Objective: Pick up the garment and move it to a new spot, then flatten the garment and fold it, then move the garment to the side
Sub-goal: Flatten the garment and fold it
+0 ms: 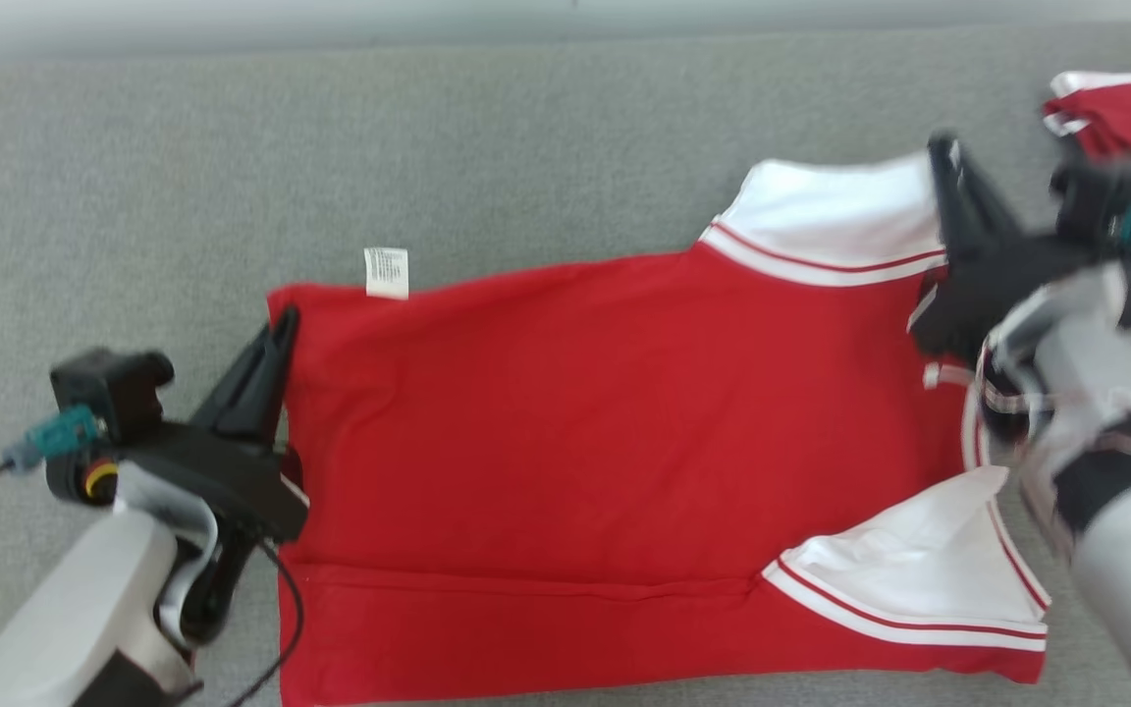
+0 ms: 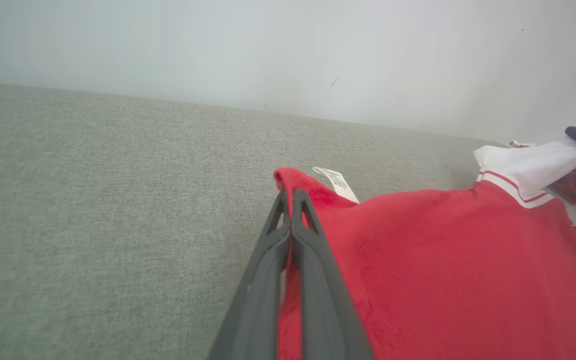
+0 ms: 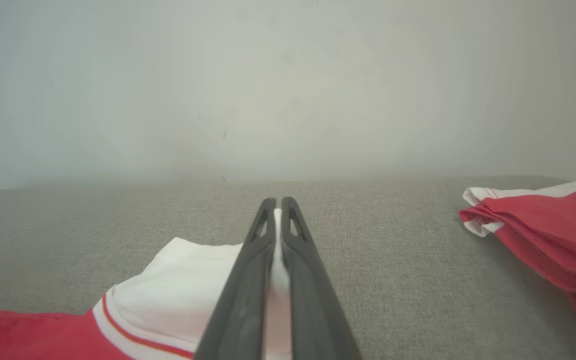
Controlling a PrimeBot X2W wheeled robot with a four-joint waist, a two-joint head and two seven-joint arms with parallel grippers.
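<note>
- The right arm (image 1: 1096,393) is looking blurry and is hiding one end of the garment (image 1: 575,412)
- The bottom edge of the head view is touching the garment's near left corner
- Another red cloth (image 1: 1130,108) is lying at the far right, cut off by the edge
- The garment is lying spread out on a grey surface (image 1: 526,147), with a pale wall (image 2: 288,50) behind
- The left fingers (image 1: 281,329) are pressing together on the garment's red corner, near a small white label (image 1: 387,272)
- The right fingers (image 1: 948,177) are pinching a white sleeve (image 1: 840,211)
- The surface is looking rough and woven, and the garment soft
</note>
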